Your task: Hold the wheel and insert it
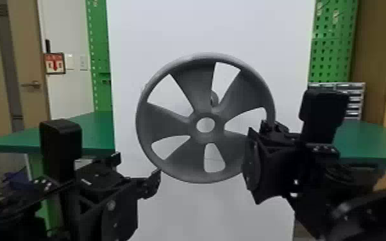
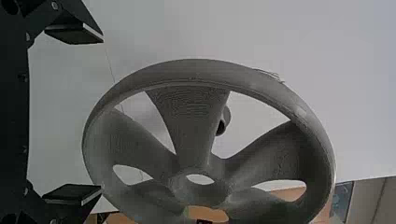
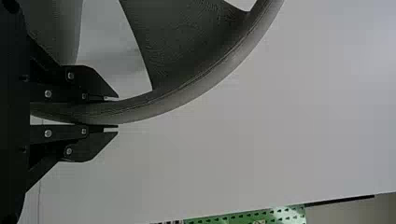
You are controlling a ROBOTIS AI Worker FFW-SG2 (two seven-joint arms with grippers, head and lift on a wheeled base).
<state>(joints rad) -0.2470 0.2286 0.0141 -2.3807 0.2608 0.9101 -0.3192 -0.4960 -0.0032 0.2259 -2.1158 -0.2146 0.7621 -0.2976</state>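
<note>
My right gripper (image 1: pixel 263 133) is shut on the right side of the grey wheel's rim; the five-spoked wheel (image 1: pixel 202 117) stands upright, facing the white board (image 1: pixel 208 29). From the right wrist, the gripper (image 3: pixel 116 113) has the rim (image 3: pixel 154 105) between its two fingers. Through a gap between upper spokes, a small grey peg (image 1: pixel 214 98) shows on the board, above the wheel's hub hole. My left gripper (image 1: pixel 138 169) stands open at the wheel's lower left. In the left wrist view that gripper (image 2: pixel 102 114) holds nothing, with the wheel (image 2: pixel 196 126) beyond its fingertips.
Green tabletops (image 1: pixel 94 131) flank the board on both sides. Behind them are green pegboards (image 1: pixel 335 48) and, at the right, a drawer cabinet (image 1: pixel 356 99). A door (image 1: pixel 25 64) stands at the far left.
</note>
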